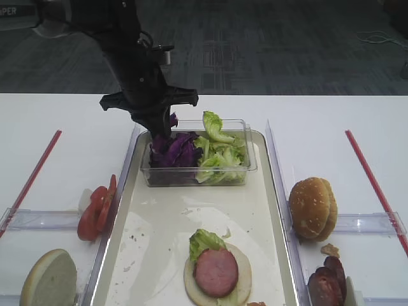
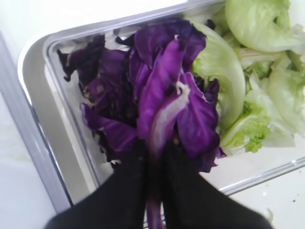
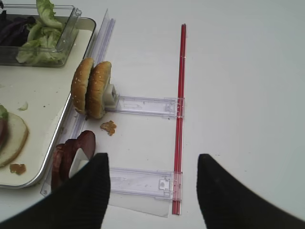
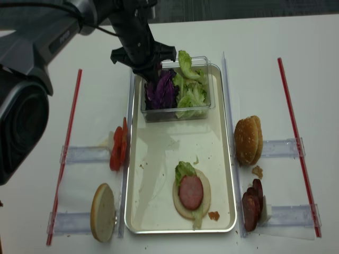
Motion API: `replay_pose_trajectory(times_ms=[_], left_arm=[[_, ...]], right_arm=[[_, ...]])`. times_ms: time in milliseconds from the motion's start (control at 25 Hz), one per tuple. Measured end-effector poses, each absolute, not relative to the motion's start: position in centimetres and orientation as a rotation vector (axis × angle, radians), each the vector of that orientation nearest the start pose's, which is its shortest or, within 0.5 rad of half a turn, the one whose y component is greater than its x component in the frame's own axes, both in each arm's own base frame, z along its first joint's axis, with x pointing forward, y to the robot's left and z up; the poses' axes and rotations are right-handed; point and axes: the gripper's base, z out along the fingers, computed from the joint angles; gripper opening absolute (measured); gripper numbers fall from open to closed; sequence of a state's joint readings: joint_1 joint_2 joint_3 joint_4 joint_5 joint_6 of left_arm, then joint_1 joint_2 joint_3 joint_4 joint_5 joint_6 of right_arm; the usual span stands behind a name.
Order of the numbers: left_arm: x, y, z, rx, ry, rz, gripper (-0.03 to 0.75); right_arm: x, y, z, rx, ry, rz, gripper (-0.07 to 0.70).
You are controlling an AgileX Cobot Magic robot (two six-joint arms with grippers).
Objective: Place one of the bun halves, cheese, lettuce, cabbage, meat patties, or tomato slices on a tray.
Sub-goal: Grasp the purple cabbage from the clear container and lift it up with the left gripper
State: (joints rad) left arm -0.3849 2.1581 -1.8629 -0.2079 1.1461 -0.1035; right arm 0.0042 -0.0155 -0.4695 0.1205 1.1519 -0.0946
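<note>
Purple cabbage point(image 2: 164, 95) pinched by left gripper point(image 2: 155, 157), inside tub point(image 1: 248, 156) walls

The left arm is reaching in from the upper left, its black wrist bending downward so the left gripper point(image 1: 159, 131) is pointing almost straight down. Its two dark fingers point(image 2: 131, 181) are pressing tight together, pinching a leaf of the cabbage point(image 2: 164, 102) between them. The right gripper point(image 3: 152, 186) is hanging high on the right side, its jaws standing wide apart, with nothing between them. Its arm is not showing in the overhead views.
</note>
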Motion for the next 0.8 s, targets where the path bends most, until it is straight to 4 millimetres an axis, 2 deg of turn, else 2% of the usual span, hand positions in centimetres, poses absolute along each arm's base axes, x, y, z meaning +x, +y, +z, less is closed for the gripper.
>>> replay_pose_trajectory(times_ms=[240, 800], left_arm=[[41.87, -18.57, 23.15, 0.426, 2.939, -0.313, 0.045], [41.99, -18.07, 23.11, 0.449, 2.937, -0.225, 0.045]], right_arm=[[-0.83, 0.99, 26.21, -0.119, 2.142, 0.092, 0.427], [-0.83, 0.98, 26.2, -0.119, 2.142, 0.09, 0.427]])
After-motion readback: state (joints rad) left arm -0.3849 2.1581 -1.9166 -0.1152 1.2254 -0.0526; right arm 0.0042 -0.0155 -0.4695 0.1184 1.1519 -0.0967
